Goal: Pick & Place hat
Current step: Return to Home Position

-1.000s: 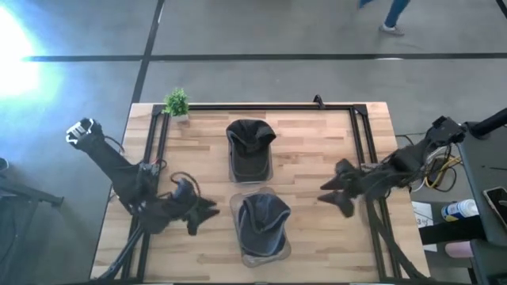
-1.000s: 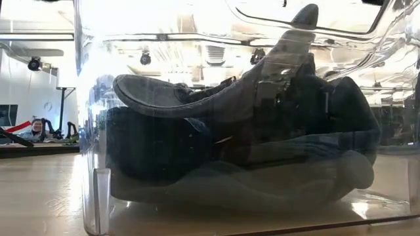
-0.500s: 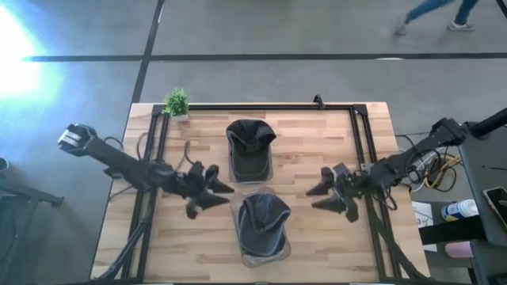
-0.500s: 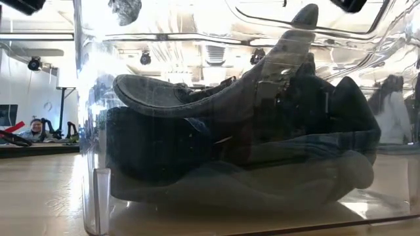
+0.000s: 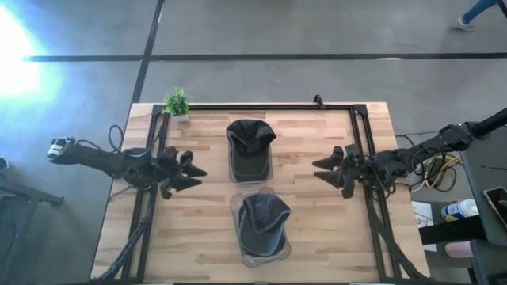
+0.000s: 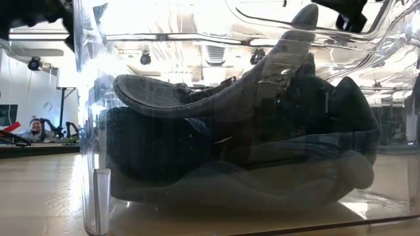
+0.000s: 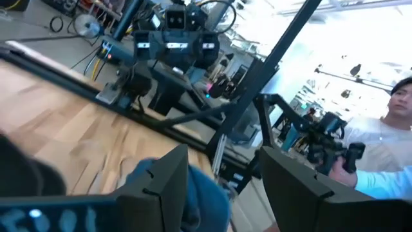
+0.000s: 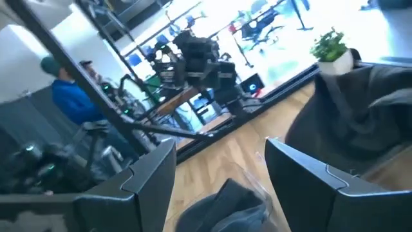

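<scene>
Two dark grey hats lie mid-table, each in a clear box. The far hat (image 5: 250,142) rests in its box, and the near hat (image 5: 262,223) fills its box, brim toward the left in the low view (image 6: 236,137). My left gripper (image 5: 192,173) hovers open and empty, left of the gap between the hats; its fingers stand apart in the left wrist view (image 7: 225,187). My right gripper (image 5: 319,169) hovers open and empty to the right of the hats. The right wrist view (image 8: 219,187) shows its fingers apart, with the far hat (image 8: 360,109) and near hat (image 8: 225,203) beyond.
A small potted plant (image 5: 177,103) stands at the table's far left corner. A black frame rail (image 5: 261,107) runs along the far edge and down both sides. People show in the room beyond (image 7: 393,142) (image 8: 67,96). Bare wood lies left and right of the hats.
My left gripper has gone from beside the near hat's box toward the table's far edge, then back toward the left edge, its arm stretching out level. My right gripper has gone a little toward the far edge. Both hats have stayed in place.
</scene>
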You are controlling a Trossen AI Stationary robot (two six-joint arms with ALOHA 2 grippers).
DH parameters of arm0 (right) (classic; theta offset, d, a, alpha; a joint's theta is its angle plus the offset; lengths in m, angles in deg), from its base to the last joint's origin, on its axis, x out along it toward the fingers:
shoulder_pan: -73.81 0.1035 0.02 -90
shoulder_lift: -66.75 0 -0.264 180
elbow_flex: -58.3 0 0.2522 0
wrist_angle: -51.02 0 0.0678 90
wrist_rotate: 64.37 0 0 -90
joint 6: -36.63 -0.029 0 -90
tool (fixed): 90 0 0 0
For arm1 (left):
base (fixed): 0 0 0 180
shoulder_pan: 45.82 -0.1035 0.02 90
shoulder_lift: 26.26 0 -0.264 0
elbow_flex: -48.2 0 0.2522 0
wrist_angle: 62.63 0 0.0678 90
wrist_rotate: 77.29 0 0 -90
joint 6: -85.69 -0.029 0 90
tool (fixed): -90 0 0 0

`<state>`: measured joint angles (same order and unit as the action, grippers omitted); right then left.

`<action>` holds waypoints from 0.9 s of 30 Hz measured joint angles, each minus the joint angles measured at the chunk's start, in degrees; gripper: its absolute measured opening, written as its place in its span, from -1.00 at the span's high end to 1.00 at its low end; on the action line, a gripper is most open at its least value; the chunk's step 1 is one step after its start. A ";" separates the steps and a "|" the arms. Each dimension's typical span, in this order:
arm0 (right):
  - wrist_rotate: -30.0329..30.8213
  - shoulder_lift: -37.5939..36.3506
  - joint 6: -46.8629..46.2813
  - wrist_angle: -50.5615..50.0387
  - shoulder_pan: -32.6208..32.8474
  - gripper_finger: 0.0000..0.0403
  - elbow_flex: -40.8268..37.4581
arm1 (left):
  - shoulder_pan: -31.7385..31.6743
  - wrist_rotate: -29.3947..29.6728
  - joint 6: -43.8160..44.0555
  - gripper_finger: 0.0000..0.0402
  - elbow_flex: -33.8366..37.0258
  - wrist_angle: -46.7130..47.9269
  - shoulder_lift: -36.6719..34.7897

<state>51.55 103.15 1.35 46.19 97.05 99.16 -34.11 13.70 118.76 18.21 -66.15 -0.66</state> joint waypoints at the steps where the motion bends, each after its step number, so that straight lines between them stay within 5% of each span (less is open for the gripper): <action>1: -0.08 -0.41 0.29 -0.28 0.04 -0.16 -0.15 | 0.00 0.15 -0.02 0.08 0.53 1.67 -1.89; 8: -0.25 -1.82 6.71 -6.09 -0.11 -0.16 -0.85 | -0.10 3.09 1.28 0.08 5.31 4.24 -10.55; 17: -0.38 -5.53 6.86 -7.43 -0.02 -0.16 -5.62 | -0.15 21.55 17.17 0.08 10.41 4.17 -16.69; 22: -1.66 -9.00 9.56 1.86 -0.06 -0.16 -12.28 | -0.19 4.34 0.06 0.08 10.75 3.79 -18.13; 27: -2.59 -12.79 10.62 10.33 -0.04 -0.16 -20.13 | -0.24 0.46 -5.30 0.08 10.82 4.09 -18.59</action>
<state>48.96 90.36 11.97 56.52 97.01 79.04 -34.35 14.17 113.47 29.03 -62.06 -19.26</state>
